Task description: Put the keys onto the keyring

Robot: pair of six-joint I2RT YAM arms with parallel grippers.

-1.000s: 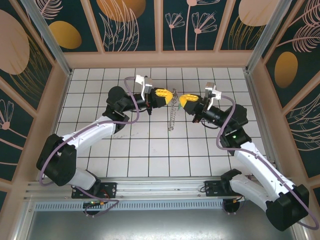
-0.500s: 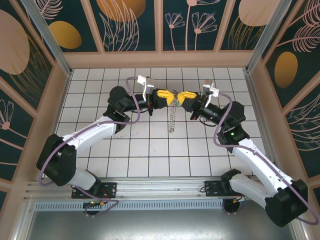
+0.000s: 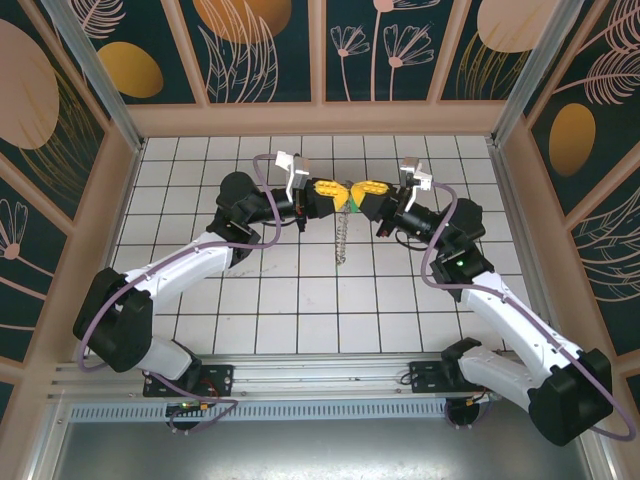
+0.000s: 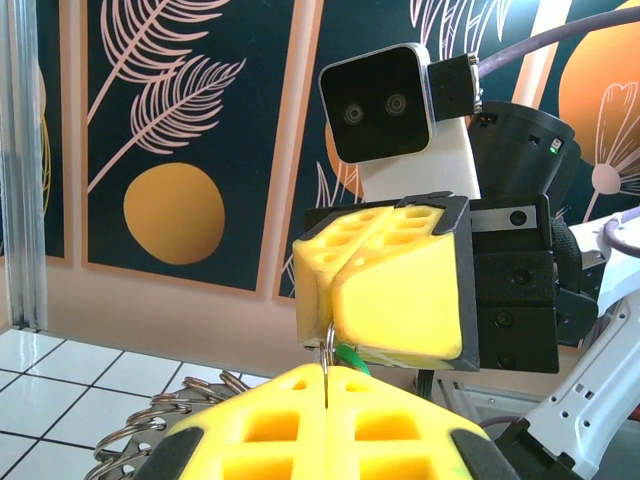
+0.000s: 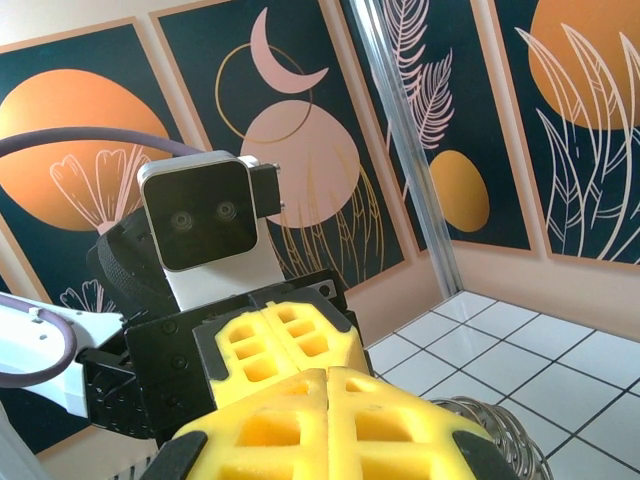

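Spanning the top view, white tiled table (image 3: 300,300). Left arm (image 3: 190,265) and right arm (image 3: 505,320) both reach in and meet toward 12 o'clock of the table's centre. Left gripper (image 3: 335,193) comes in from 9 o'clock, right gripper (image 3: 361,192) from 3 o'clock. Their yellow fingertips sit nose to nose, touching or very nearly so.

Keyring (image 3: 342,235): its top end is caught at the meeting point of the two grippers. The rest is a string of small silvery loops running from there toward 6 o'clock over the tiles. From above, cannot tell whether the loops dangle or rest on the table.

Left wrist view: a thin stretch of the hoop's wire rises out of the seam between the left gripper's own yellow pads (image 4: 215,425). It runs toward 12 o'clock, up to the underside of the right gripper. Left jaws are closed on that wire. Loops are bunched at 8 o'clock of the pads. In the right wrist view, loops show at 4 o'clock beside that gripper's own fingers.

Right gripper, seen face-on from the left wrist: pads pressed together with no gap.

Key (image 4: 350,357): only a sliver of green head shows, at 6 o'clock of the right gripper's pads and just at 3 o'clock of the wire. Right jaws are clamped on the key; its shaft is hidden.
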